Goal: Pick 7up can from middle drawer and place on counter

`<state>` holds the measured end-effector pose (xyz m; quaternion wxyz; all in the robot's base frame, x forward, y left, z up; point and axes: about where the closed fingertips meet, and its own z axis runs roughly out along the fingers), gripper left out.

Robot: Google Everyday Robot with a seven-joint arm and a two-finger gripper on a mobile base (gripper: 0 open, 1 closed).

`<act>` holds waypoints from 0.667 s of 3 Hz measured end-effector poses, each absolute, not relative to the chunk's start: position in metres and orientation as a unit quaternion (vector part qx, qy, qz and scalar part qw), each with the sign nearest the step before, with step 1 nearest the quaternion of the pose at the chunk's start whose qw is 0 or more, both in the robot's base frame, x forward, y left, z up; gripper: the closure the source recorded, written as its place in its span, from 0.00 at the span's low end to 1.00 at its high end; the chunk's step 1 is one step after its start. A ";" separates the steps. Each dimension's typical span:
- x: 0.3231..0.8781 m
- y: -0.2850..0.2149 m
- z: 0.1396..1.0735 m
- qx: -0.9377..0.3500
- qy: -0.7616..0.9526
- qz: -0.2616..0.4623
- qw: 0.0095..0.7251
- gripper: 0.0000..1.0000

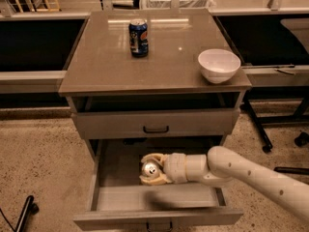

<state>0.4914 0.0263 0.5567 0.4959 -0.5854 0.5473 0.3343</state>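
Note:
The middle drawer (112,197) is pulled open below the cabinet, showing its grey floor. The 7up can (149,168) is held up off the drawer floor with its shiny silver top facing the camera. My gripper (150,168) reaches in from the right on a white arm, and its pale fingers (153,157) are closed above and below the can. The counter (101,62) is the glossy grey-brown top of the cabinet.
A dark blue can (138,37) stands on the counter's back middle. A white bowl (218,65) sits at its right front edge. A shut drawer front (154,123) is above the open one. Chair wheels (301,139) stand on the floor at the right.

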 end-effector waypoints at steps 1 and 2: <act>0.497 0.050 0.690 -0.630 0.487 0.327 0.509 1.00; 0.502 0.066 0.766 -0.660 0.449 0.338 0.498 1.00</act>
